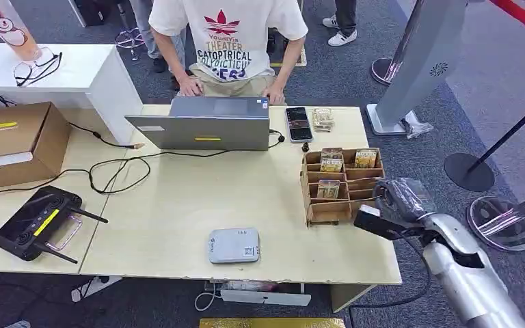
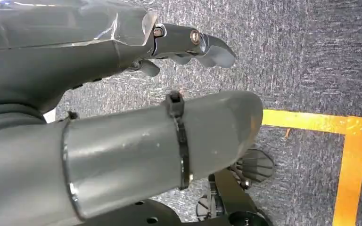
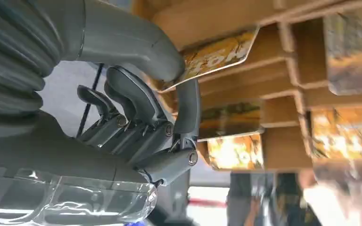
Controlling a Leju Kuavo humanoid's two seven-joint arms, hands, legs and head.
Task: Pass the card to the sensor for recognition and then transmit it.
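The right hand [image 3: 141, 117] is pinching a card [image 3: 212, 59] at the rack [image 3: 283, 89] — next, lifting it clear toward the sensor [image 1: 234, 245].

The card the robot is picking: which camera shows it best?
The right wrist view: the card is close up, pinched between the right hand's thumb and a finger, in front of the wooden rack. In the head view the hand hides it. The left wrist view looks at floor.

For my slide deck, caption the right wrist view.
Right robot hand pinching a yellow card at the wooden card rack.
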